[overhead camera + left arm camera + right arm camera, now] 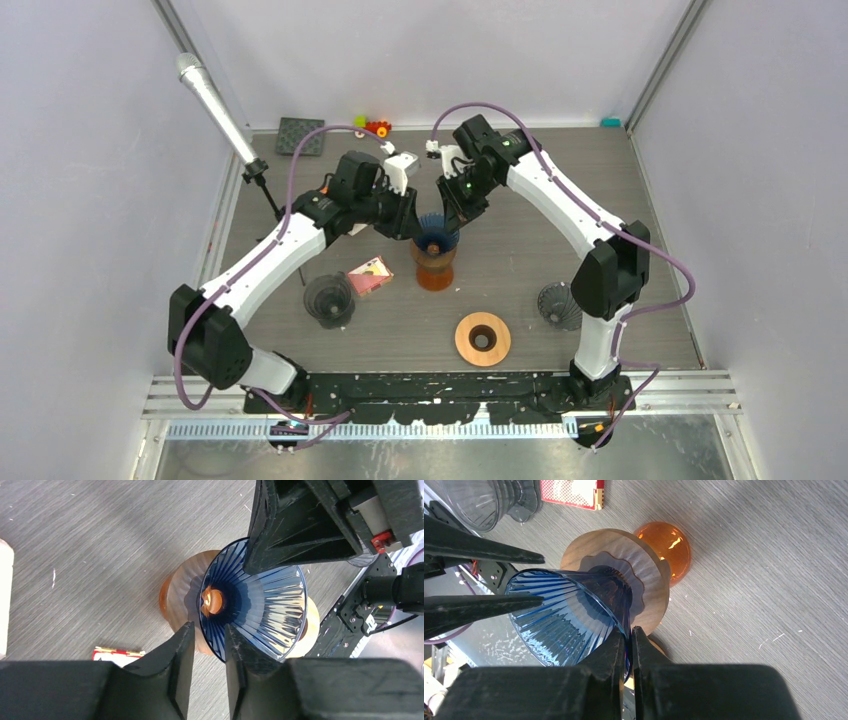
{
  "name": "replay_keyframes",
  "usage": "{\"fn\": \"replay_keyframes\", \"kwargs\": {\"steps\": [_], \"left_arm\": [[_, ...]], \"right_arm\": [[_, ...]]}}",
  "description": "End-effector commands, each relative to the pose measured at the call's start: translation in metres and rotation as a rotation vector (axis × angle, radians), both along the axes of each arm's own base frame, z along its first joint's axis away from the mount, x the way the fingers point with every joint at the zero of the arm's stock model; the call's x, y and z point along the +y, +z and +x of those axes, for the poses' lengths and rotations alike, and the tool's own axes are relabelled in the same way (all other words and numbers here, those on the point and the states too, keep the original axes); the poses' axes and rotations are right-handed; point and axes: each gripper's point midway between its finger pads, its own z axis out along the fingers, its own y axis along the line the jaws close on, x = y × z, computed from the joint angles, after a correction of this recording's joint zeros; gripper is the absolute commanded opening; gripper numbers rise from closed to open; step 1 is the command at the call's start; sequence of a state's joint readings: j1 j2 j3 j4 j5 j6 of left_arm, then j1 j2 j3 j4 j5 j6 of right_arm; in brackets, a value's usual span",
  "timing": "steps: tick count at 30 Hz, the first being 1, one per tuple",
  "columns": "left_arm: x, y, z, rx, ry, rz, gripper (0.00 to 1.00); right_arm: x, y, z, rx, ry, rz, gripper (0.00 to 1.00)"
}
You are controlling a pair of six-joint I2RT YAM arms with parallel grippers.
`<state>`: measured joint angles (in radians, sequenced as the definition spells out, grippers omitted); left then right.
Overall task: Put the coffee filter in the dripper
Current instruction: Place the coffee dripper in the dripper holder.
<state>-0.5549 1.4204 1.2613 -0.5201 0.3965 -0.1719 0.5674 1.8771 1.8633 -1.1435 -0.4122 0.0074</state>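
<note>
A blue ribbed glass dripper (436, 232) sits in a wooden collar (644, 575) on top of an orange carafe (435, 272). My right gripper (629, 645) is shut on the dripper's rim (569, 615), one finger inside and one outside. My left gripper (209, 647) is open, with its fingers straddling the opposite rim of the dripper (260, 610) without pinching it. From above, both grippers meet over the dripper, the left (415, 222) and the right (452, 215). I see no paper coffee filter in or near the dripper.
A red and white packet (368, 275) lies left of the carafe. Grey drippers stand at front left (329, 298) and front right (559, 305). A wooden ring (483, 338) lies near the front. A microphone stand (215, 105), a black mat (301, 136) and small toys (372, 126) are at the back.
</note>
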Motion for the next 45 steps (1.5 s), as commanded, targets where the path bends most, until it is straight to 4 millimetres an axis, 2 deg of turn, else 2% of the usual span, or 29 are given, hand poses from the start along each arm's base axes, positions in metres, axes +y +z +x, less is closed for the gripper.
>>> {"fn": "replay_keyframes", "kwargs": {"steps": [1,7,8,14,27,39,45], "left_arm": [[-0.010,-0.003,0.002,0.011,-0.040,-0.038,0.25],[-0.014,-0.017,-0.006,0.084,-0.064,-0.044,0.01],[-0.014,-0.021,-0.007,0.092,-0.064,-0.040,0.00],[-0.013,-0.039,-0.012,0.146,-0.060,-0.022,0.00],[-0.010,-0.070,-0.015,0.208,-0.052,0.052,0.00],[-0.006,-0.097,-0.022,0.223,-0.081,0.109,0.00],[-0.005,-0.103,-0.024,0.220,-0.092,0.116,0.00]], "right_arm": [[0.002,0.000,0.005,-0.018,-0.009,-0.013,0.01],[-0.003,-0.009,0.005,-0.011,-0.013,-0.044,0.01],[-0.003,-0.010,0.005,-0.008,-0.012,-0.046,0.01],[-0.004,-0.018,0.006,0.001,-0.017,-0.061,0.01],[-0.005,-0.049,0.009,0.047,-0.040,-0.106,0.01],[-0.007,-0.067,0.009,0.022,-0.031,-0.159,0.01],[-0.005,-0.069,0.008,-0.016,-0.014,-0.191,0.00]]}}
